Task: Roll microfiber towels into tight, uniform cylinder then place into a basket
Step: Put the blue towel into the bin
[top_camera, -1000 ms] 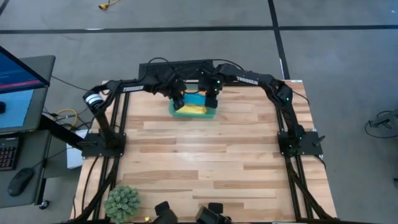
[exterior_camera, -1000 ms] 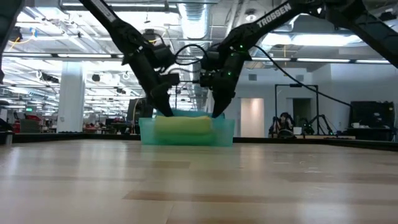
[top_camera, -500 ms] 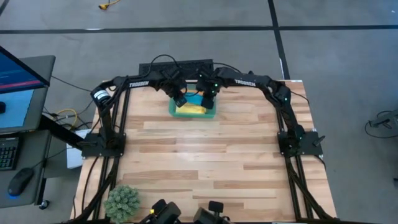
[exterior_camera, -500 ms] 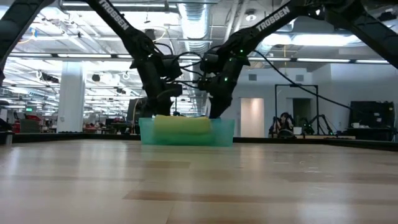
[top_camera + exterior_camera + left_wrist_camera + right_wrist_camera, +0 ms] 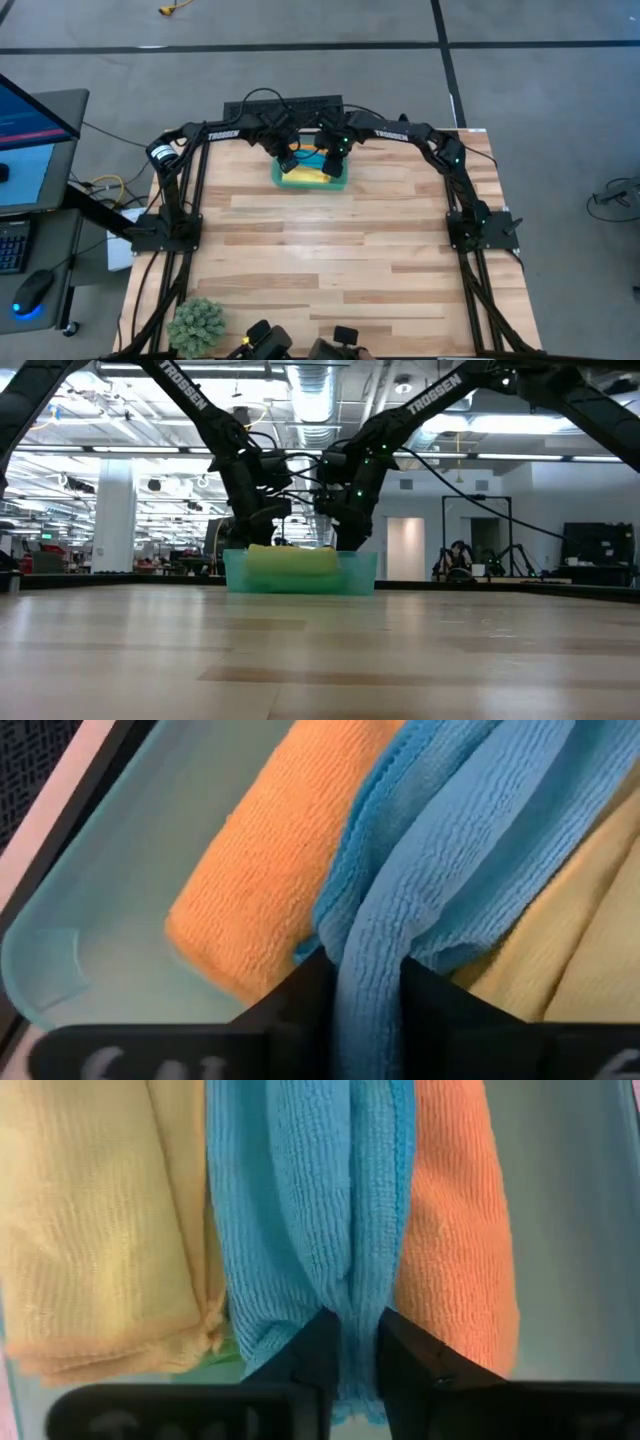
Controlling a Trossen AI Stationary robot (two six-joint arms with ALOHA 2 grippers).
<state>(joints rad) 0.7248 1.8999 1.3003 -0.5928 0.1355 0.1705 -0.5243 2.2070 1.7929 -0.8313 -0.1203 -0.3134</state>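
At the table's far edge, the left gripper [image 5: 368,1010] and right gripper [image 5: 358,1350] each pinch 1 end of the blue towel [image 5: 300,1210], seating it level in the basket [image 5: 311,181] between orange towel [image 5: 270,870] and yellow towel [image 5: 100,1220].

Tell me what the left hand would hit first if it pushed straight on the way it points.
The blue towel. The left hand already has a fold of it between its fingers, with the orange towel and yellow towel on either side. Beyond it probably lies the basket floor, though depth is unclear.
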